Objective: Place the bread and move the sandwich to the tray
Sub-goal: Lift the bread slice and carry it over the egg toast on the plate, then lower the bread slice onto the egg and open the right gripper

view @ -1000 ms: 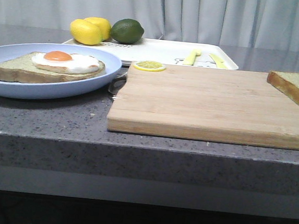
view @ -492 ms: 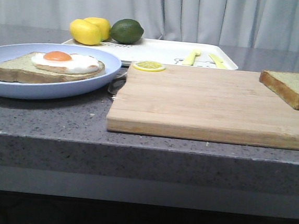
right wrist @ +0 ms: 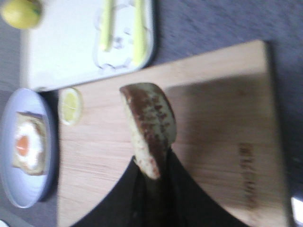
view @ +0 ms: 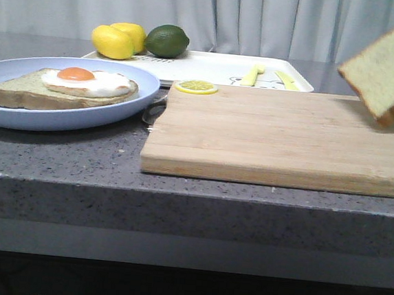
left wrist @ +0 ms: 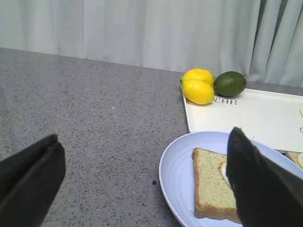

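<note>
Grey stone counter, curtain behind. Our right gripper point(right wrist: 150, 172) pinches the bread point(view: 390, 71), tilted, above the cutting board point(view: 274, 137); left gripper point(left wrist: 142, 182) gapes empty. Bread-placing underway; next, carry it over the egg toast point(view: 60, 91) on the blue plate point(view: 20, 115).

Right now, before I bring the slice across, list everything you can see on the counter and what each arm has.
bread: 1, pale tan with brown crust, lifted and tilted above the right end of the cutting board
toast with fried egg: 1, tan slice, white egg, orange yolk, on the plate
plate: 1, light blue, left on the counter
cutting board: 1, light wood, centre to right
lemon slice: 1, yellow, board's far left corner
tray: 1, white, behind the board
lemons: 2, yellow, tray's left end
lime: 1, dark green, beside the lemons
cutlery: 2 pieces, pale yellow, on the tray
left gripper: black fingers apart, empty, near the plate
right gripper: black fingers clamped on the bread
</note>
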Action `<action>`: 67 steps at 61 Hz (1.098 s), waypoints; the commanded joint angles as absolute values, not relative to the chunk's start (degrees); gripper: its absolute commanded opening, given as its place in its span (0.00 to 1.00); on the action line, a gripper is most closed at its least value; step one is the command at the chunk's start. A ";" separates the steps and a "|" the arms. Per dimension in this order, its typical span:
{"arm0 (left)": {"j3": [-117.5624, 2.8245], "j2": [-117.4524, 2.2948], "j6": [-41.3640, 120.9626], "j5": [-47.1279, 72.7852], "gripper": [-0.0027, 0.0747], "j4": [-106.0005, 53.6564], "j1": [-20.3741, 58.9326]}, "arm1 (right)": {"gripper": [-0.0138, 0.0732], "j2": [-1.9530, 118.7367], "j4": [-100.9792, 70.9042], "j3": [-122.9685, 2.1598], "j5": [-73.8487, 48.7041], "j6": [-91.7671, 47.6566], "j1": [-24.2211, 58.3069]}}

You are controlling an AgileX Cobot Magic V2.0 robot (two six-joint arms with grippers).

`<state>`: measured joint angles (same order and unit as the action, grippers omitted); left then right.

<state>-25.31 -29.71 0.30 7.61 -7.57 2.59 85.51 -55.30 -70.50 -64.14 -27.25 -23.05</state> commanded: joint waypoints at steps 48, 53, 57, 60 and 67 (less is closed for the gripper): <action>-27.15 -30.23 0.00 2.60 0.90 -8.12 3.01 | 0.10 99.46 -101.22 -79.14 -30.64 -34.57 32.59; -27.15 -30.23 0.00 2.60 0.90 -8.12 3.01 | 0.12 102.75 -101.17 -80.62 -30.53 -34.57 32.76; -27.15 -30.23 0.00 2.60 0.90 -8.12 3.01 | 0.16 104.39 -101.06 -80.71 -29.73 -34.57 32.76; -27.15 -30.23 0.00 2.60 0.90 -8.12 3.01 | 0.20 105.37 -100.25 -80.71 -29.09 -34.57 32.76; -27.15 -30.23 0.00 2.60 0.90 -8.12 3.01 | 0.27 106.15 -98.20 -80.40 -26.98 -34.57 32.68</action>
<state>-25.31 -29.71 0.30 7.61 -7.57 2.59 109.19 -97.51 -78.47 -26.74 -33.63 32.88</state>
